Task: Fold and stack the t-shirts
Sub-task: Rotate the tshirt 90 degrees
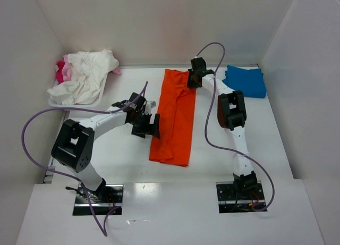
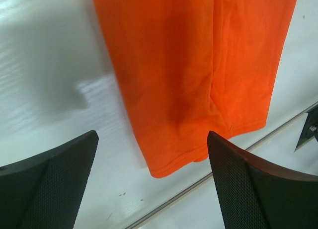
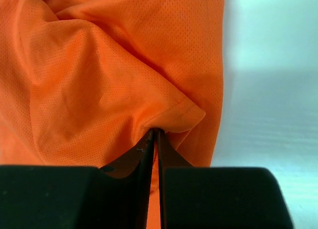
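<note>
A bright orange t-shirt point(image 1: 174, 117) lies folded into a long strip down the middle of the table. My right gripper point(image 1: 194, 77) is at its far right corner, shut on the orange cloth point(image 3: 124, 90), which bunches up at the fingertips point(image 3: 155, 132). My left gripper point(image 1: 151, 123) hovers open beside the strip's left edge; in the left wrist view its two black fingers point(image 2: 59, 174) stand wide apart with the shirt's near hem point(image 2: 189, 80) and bare table between them. A folded blue t-shirt point(image 1: 245, 81) lies at the far right. White and pink t-shirts point(image 1: 85, 75) are heaped at the far left.
A white tray point(image 1: 71, 102) holds the heap of white and pink cloth at the far left. White walls point(image 1: 297, 69) enclose the table on three sides. The arm bases point(image 1: 98, 194) are bolted at the near edge, with purple cables looping over both arms.
</note>
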